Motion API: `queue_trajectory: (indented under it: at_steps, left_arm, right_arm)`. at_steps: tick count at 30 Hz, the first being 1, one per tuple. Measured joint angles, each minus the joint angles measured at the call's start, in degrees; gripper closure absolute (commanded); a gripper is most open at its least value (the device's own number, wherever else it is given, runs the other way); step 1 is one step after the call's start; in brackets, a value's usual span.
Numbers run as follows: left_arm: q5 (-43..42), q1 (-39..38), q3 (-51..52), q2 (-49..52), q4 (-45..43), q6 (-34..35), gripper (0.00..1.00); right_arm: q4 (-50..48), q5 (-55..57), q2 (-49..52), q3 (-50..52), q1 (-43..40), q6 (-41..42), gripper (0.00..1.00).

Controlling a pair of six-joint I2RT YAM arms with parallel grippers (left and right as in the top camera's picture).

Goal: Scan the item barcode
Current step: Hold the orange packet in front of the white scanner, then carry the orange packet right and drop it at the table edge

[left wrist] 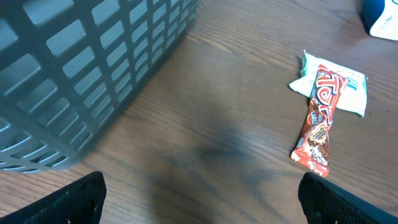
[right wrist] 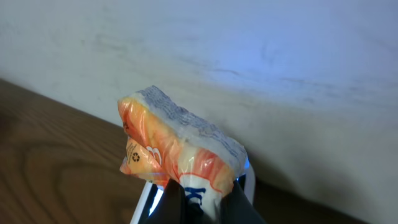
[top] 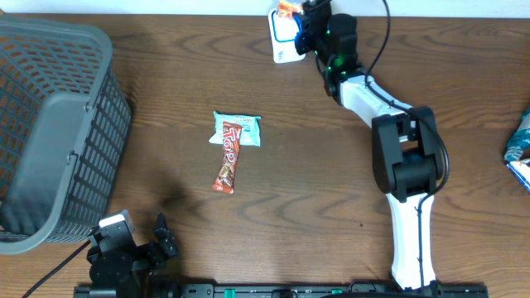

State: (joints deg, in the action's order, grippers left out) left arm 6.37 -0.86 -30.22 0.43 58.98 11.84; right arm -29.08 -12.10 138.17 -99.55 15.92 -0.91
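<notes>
My right gripper is at the far edge of the table, shut on an orange and white snack packet. It holds the packet right over a white scanner with a blue glow. In the right wrist view the packet sticks up from between the dark fingers, and the scanner's white frame shows behind it. My left gripper rests at the near left and is open. In its own view only bare wood lies between its fingers.
A red candy bar lies across a pale blue packet at mid-table, and both show in the left wrist view. A grey basket fills the left side. A blue-patterned package sits at the right edge.
</notes>
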Motion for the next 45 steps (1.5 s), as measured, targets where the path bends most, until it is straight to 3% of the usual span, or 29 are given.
queue_trajectory:
  at_steps: [15,23,28,36,45]
  left_arm:
    - [0.02,-0.02,-0.02,0.0,0.0,0.0,0.01]
    - [0.02,-0.02,-0.02,0.0,0.02,0.0,0.01]
    - [0.0,-0.02,0.0,0.0,-0.02,0.0,0.01]
    - [0.02,-0.02,0.0,0.0,0.0,0.0,0.01]
    - [0.02,-0.02,0.0,0.0,0.0,0.0,0.01]
  right_arm:
    - [-4.11,12.37,4.94,-0.26,3.06,-3.32,0.99]
    - [15.15,15.65,-3.93,-0.22,2.43,-3.76,0.99]
    - [30.49,25.79,-14.75,-0.37,0.04,-3.96,0.99]
    - [46.84,43.5,-21.81,-1.55,-11.45,-3.8,0.99]
    - [53.94,43.56,-17.97,2.67,-32.5,0.57,0.99]
